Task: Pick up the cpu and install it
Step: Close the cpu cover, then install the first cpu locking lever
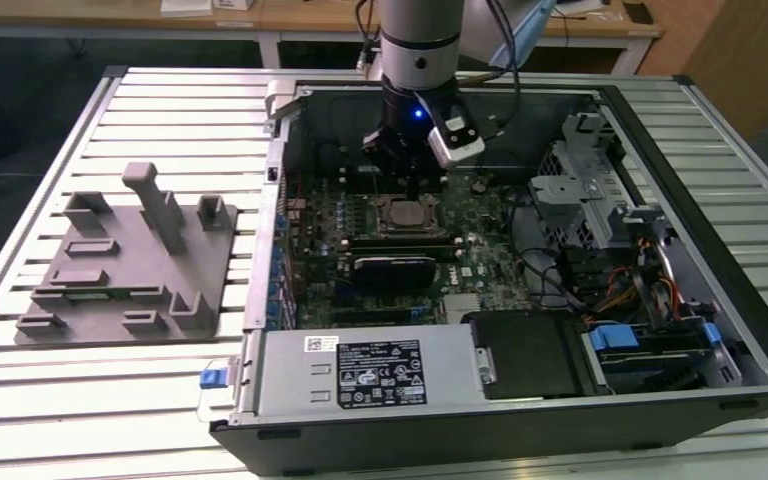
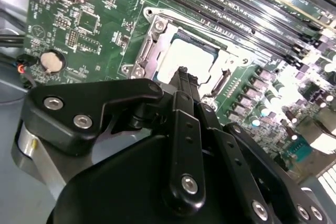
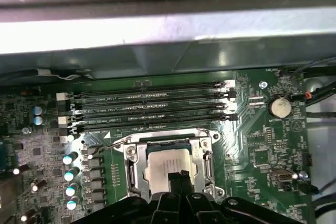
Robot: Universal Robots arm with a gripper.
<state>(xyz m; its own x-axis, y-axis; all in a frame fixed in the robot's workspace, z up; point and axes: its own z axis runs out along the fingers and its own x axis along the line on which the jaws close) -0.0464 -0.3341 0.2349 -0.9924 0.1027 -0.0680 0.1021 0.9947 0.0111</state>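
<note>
The cpu [image 3: 160, 162] is a small silvery-grey square lying flat inside the open metal socket frame [image 3: 131, 167] on the green motherboard. In the second wrist view the cpu [image 2: 181, 55] shows just beyond the black fingertips. My gripper [image 3: 179, 176] hangs directly over the chip's near edge with its two black fingers pressed together and nothing between them. In the exterior view the gripper [image 1: 407, 192] reaches down into the open computer case, right above the cpu [image 1: 406, 212]. Whether the tips touch the chip I cannot tell.
Several memory slots [image 3: 152, 109] run beside the socket, and a coin battery [image 3: 279, 106] sits further along the board. A black heatsink block [image 1: 391, 272] lies in front of the socket. Drive cages and cables [image 1: 611, 250] fill the case's right. A grey fixture [image 1: 131, 262] stands on the slatted table.
</note>
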